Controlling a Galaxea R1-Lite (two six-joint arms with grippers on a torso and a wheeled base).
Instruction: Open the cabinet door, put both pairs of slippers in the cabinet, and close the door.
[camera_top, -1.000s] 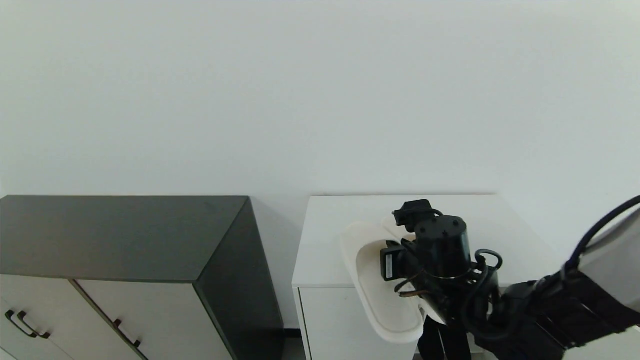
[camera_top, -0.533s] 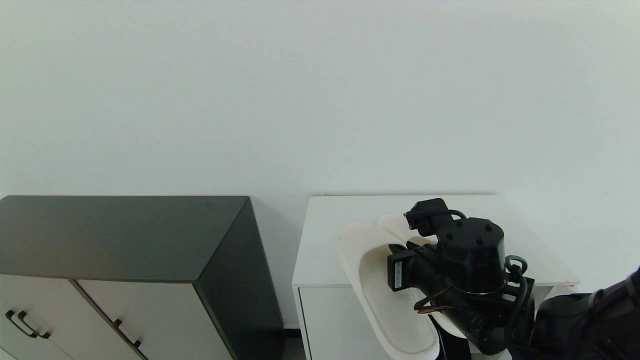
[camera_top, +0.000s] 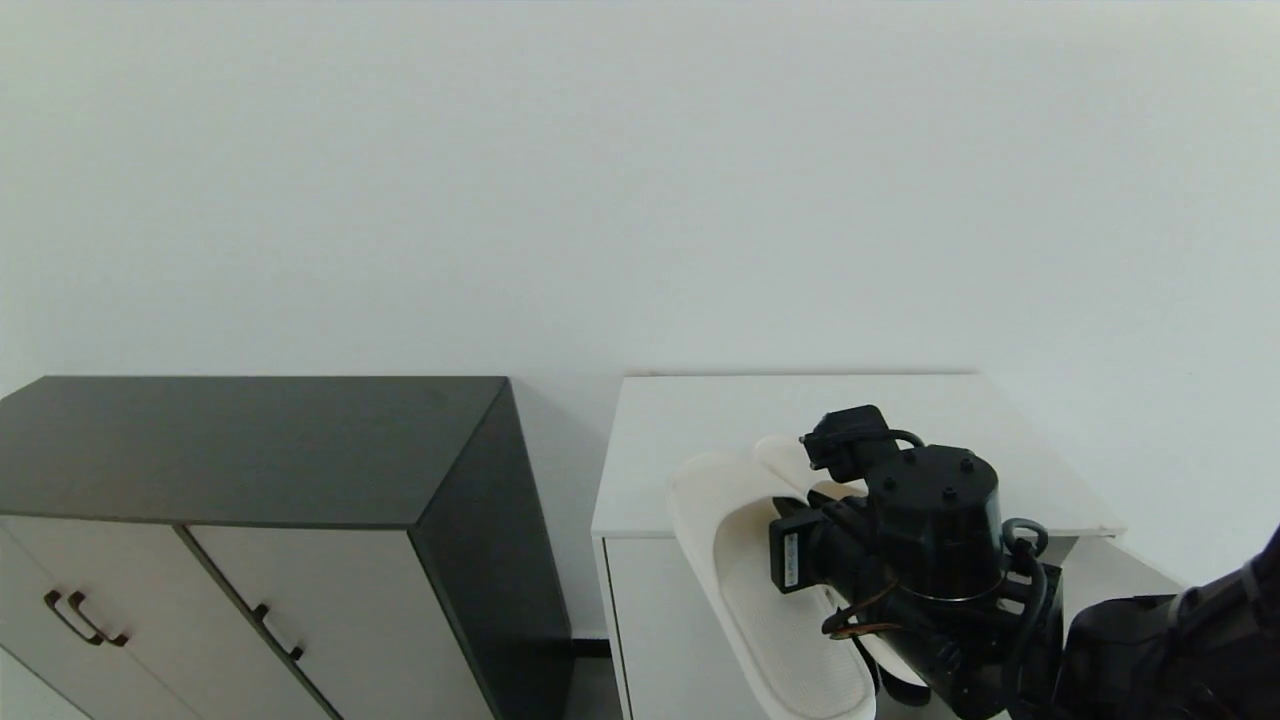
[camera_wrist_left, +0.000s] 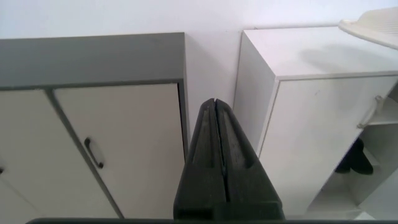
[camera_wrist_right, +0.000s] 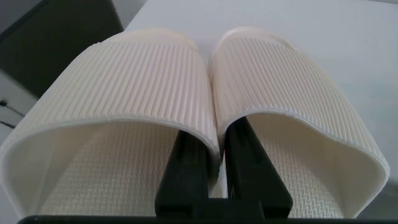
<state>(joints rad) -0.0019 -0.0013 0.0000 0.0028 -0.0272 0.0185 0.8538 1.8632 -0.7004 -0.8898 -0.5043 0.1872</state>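
Note:
A pair of cream ribbed slippers (camera_top: 740, 560) hangs over the front edge of the white cabinet (camera_top: 800, 400), toes toward the wall. My right gripper (camera_wrist_right: 219, 155) is shut on the two inner strap edges, pinching both slippers (camera_wrist_right: 143, 81) together. My left gripper (camera_wrist_left: 215, 102) is shut on nothing. It hovers low before the gap between the dark-topped cabinet (camera_wrist_left: 93, 59) and the white cabinet (camera_wrist_left: 311, 50). The white cabinet's right side stands open, showing a shelf with dark shoes (camera_wrist_left: 354, 158). One slipper's edge (camera_wrist_left: 376, 22) juts over the cabinet top.
The dark-topped cabinet (camera_top: 250, 440) with three handled doors stands left of the white one, with a narrow gap between them. A bar handle (camera_wrist_left: 371, 112) sits on the white cabinet's shut left door. A plain wall is behind.
My right gripper has drawn the slippers back over the cabinet's front edge. The head camera has shifted slightly, so both cabinets sit a bit differently in view.

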